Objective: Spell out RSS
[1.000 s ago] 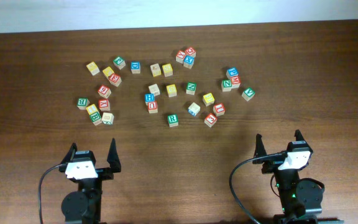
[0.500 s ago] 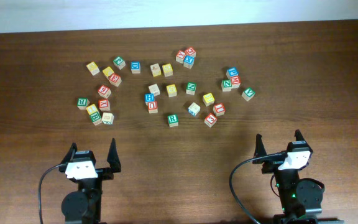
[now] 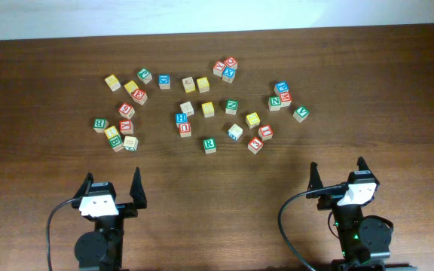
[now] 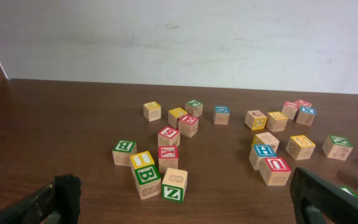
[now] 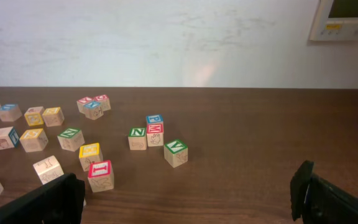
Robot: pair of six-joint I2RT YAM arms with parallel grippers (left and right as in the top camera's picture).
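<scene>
Overhead: both arms sit at the 6 o'clock edge of the table [image 3: 36, 90]. The left gripper [image 3: 113, 179] and right gripper [image 3: 337, 167] are each spread wide and hold nothing. The letter blocks [image 3: 202, 105] lie scattered toward 12 o'clock. The green R block [image 3: 209, 144] stands apart at the scatter's 6 o'clock fringe, about 2 o'clock from the left gripper. No S can be read for certain, so a wrong block could be taken for one. R lies between the arms, so both reaching in together risks a collision.

Left wrist: the wide fingers [image 4: 62, 198] frame a tight knot of blocks at 12 o'clock. The green-topped B block [image 4: 146, 176] touches its neighbours, so a descent there would likely shove them aside.

Right wrist: the fingers [image 5: 321, 198] are equally wide. The red block [image 5: 100, 175] and yellow block [image 5: 89, 155] sit close together near the left finger, so a finger may clip one while closing on the other.
</scene>
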